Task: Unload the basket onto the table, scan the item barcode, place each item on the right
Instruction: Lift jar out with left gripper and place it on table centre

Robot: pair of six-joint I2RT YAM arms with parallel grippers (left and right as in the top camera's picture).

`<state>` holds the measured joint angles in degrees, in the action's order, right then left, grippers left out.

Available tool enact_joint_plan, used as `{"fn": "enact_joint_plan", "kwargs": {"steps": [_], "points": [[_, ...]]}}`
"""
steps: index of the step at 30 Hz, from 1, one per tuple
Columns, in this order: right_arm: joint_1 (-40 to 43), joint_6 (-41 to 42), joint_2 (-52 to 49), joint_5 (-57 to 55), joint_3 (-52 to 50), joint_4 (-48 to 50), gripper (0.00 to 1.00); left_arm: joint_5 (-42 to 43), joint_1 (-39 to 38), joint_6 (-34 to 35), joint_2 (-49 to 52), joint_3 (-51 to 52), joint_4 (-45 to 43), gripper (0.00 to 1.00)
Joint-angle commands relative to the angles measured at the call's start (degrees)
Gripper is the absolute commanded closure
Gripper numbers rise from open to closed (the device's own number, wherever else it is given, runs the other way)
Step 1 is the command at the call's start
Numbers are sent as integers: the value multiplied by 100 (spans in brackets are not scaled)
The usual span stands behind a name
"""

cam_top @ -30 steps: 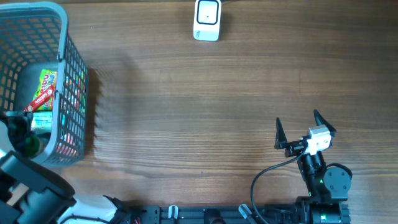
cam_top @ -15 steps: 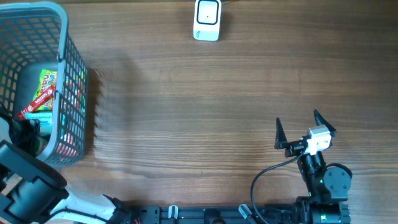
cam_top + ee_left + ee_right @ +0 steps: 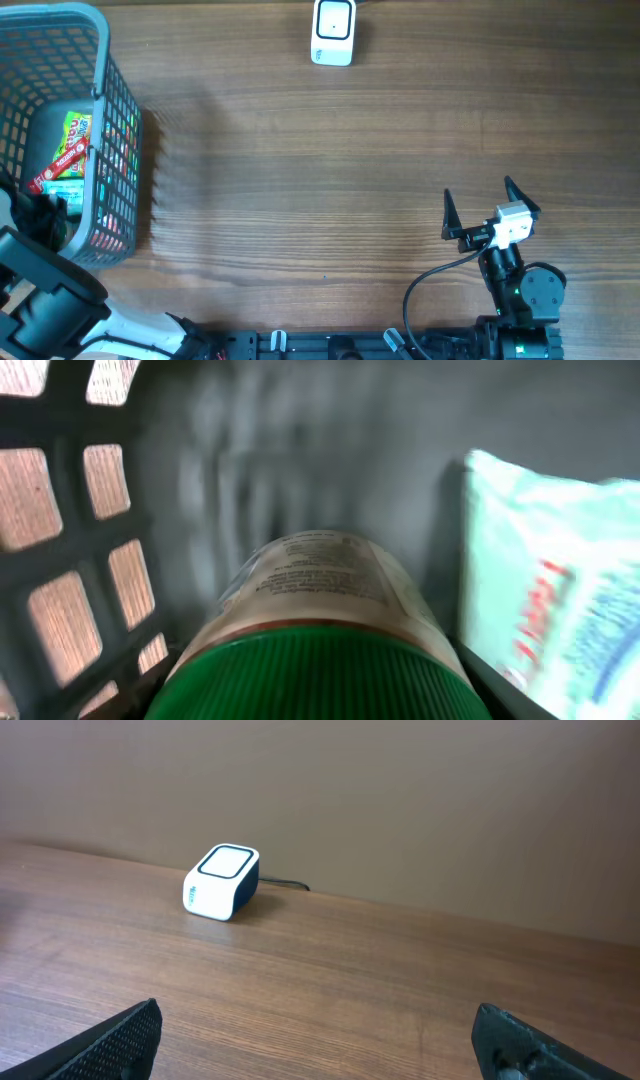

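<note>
Left gripper [image 3: 42,212] has sunk deeper into the basket [image 3: 100,60] over a green-lidded jar [image 3: 315,620]; grip unclear. Right gripper [image 3: 478,192] stands wide, empty.

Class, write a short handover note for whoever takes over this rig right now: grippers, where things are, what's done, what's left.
Left gripper: down in the basket, at a green-lidded jar; grip unclear.
Right gripper: open, empty, over the near side of the table.
Scanner: at the table's far edge.
Done: jar reached.
To do: lift it out, show its barcode to the scanner.
</note>
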<state>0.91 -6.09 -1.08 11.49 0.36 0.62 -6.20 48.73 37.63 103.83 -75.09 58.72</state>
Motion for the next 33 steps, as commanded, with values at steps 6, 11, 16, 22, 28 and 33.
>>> {"fn": "enact_joint_plan", "kwargs": {"steps": [6,11,16,22,28,33], "points": [[-31,9,-9,-55,-7,15,0,1322,24,15,-935,-1720,590,42],[-31,7,-9,-52,-7,15,0,2297,-105,17,-1534,-2190,588,42],[-31,7,-9,-52,-7,15,0,3276,-719,195,-2188,-2330,201,42],[-31,9,-9,-55,-7,15,0,3471,-2334,660,-2736,-2330,-529,42],[-31,9,-9,-52,-7,15,0,1849,-4385,809,-2557,-2328,-334,43],[-31,9,-9,-52,-7,15,0,258,-5759,1086,-1849,-2317,501,43]]}}
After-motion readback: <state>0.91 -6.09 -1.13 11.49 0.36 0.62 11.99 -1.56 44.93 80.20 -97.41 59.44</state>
